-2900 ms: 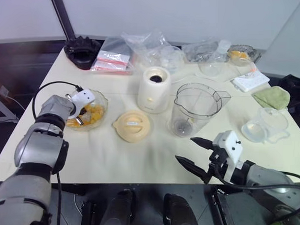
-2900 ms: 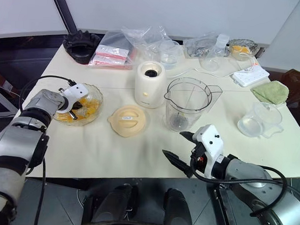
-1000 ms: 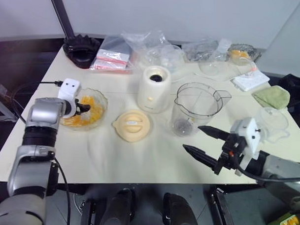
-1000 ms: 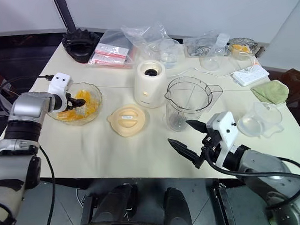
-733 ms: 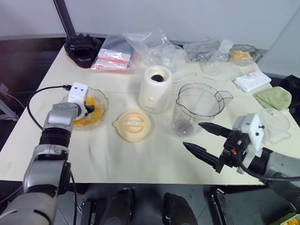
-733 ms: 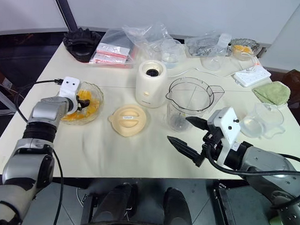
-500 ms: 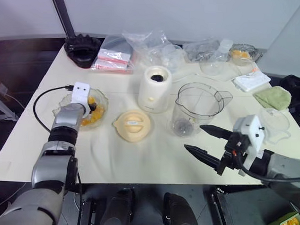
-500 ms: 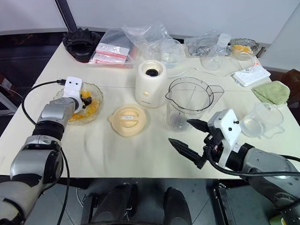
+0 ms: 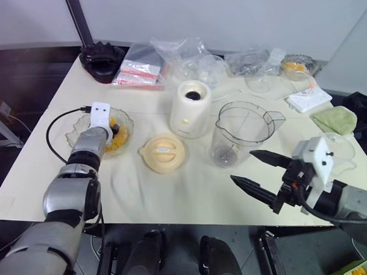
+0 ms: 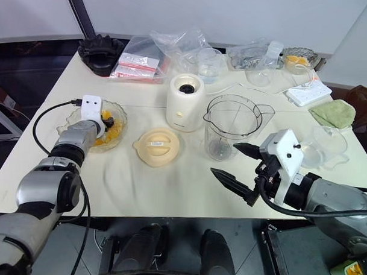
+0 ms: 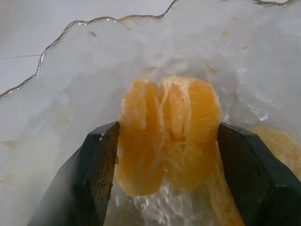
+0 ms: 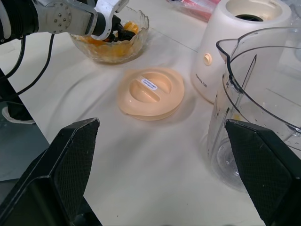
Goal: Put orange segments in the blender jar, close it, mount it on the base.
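Left end effector (image 11: 164,155) pinches orange segments (image 11: 169,132) in the bowl (image 9: 75,126) for transfer. Right end effector (image 10: 242,170), spread, waits beside the empty jar (image 10: 232,130).

Lid (image 9: 162,153) between bowl (image 9: 128,118) and blender jar (image 9: 242,135) — base (image 9: 190,109) behind.

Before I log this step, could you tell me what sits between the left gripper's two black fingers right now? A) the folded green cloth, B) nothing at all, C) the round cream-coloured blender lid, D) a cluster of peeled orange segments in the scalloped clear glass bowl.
D: the left wrist view shows the orange segments between the left gripper fingers, inside the glass bowl.
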You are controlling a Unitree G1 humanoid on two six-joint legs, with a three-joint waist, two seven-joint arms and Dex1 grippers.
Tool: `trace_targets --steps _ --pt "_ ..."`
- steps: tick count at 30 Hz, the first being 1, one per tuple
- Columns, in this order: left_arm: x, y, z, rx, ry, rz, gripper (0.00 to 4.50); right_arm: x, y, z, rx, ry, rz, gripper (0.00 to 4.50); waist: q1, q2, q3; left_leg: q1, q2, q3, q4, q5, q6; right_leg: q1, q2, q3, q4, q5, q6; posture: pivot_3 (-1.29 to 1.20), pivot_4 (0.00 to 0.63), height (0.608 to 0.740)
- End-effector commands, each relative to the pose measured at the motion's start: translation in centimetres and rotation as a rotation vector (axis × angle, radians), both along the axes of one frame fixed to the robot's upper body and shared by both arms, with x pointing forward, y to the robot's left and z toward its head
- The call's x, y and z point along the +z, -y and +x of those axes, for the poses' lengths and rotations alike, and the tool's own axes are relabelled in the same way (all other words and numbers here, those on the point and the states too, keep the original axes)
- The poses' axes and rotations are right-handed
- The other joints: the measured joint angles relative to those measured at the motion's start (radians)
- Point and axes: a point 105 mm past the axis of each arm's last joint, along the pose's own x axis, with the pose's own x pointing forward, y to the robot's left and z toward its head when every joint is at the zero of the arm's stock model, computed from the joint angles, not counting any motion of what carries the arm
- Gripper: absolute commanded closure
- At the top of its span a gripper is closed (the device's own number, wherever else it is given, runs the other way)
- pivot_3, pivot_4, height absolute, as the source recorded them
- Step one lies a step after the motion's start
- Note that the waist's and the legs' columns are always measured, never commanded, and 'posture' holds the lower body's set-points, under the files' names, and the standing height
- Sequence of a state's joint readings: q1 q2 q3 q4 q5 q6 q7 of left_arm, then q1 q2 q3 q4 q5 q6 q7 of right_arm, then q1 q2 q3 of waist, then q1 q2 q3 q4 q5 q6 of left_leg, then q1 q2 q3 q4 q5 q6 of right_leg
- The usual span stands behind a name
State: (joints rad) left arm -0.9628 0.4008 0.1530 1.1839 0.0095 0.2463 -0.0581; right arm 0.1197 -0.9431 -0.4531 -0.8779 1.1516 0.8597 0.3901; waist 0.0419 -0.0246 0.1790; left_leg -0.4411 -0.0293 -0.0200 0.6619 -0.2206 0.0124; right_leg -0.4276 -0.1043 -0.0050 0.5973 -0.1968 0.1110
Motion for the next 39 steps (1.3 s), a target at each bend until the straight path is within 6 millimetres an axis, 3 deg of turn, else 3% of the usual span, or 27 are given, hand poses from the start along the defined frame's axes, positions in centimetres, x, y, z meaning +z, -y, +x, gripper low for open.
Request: trace_targets --steps 1,5,14,20,23,29,39 --pt "0.9 0.3 0.5 -0.001 0.030 -0.009 2.48 0.7 -0.1 -0.3 0.007 0.046 -0.018 0.00 -0.001 0.000 0.000 0.000 0.000 0.000 0.000 0.000 0.000 0.000 0.000 0.000 0.000 0.000 0.000 0.00 0.150 0.740" --pt "1.0 0.2 0.5 0.001 0.033 -0.004 4.48 0.7 -0.1 -0.3 0.004 0.047 -0.017 0.00 -0.001 0.000 0.000 0.000 0.000 0.000 0.000 0.000 0.000 0.000 0.000 0.000 0.000 0.000 0.000 0.00 0.150 0.740" --pt "3.8 -2.1 -0.1 -0.002 0.068 0.046 4.48 0.5 0.4 -0.5 -0.003 0.033 -0.027 0.00 -0.006 0.000 0.000 0.000 0.000 0.001 0.000 0.000 0.000 0.000 0.000 0.000 -0.001 0.001 0.001 0.00 0.150 0.740" --pt "6.8 -1.9 -2.0 -0.033 0.101 0.077 4.48 0.2 0.7 -0.4 -0.003 0.024 -0.027 0.00 -0.001 0.000 0.000 -0.001 0.001 0.001 0.000 -0.002 -0.003 -0.001 0.000 0.002 -0.002 0.001 0.000 0.00 0.150 0.740" --pt "8.9 -0.8 -3.5 -0.071 0.118 0.088 4.48 -0.2 0.8 -0.1 0.002 0.013 -0.027 0.00 -0.004 0.000 0.000 -0.001 0.002 0.001 0.000 -0.002 -0.003 -0.001 -0.001 0.002 -0.003 0.001 -0.001 0.00 0.150 0.740" --pt "10.4 0.4 -4.9 -0.133 0.109 0.080 4.48 -0.3 1.0 0.2 0.012 0.010 -0.023 0.00 -0.004 0.000 0.000 -0.001 0.002 0.001 0.000 -0.002 -0.003 -0.001 0.000 0.001 -0.003 0.001 -0.001 0.00 0.150 0.740" --pt "16.6 5.3 -5.9 -0.644 0.178 0.009 4.48 0.7 2.7 0.2 -0.038 0.016 0.003 0.00 0.000 0.001 0.001 -0.001 0.003 0.003 0.000 -0.002 -0.003 -0.001 0.002 0.000 -0.004 0.000 -0.002 0.00 0.150 0.740"
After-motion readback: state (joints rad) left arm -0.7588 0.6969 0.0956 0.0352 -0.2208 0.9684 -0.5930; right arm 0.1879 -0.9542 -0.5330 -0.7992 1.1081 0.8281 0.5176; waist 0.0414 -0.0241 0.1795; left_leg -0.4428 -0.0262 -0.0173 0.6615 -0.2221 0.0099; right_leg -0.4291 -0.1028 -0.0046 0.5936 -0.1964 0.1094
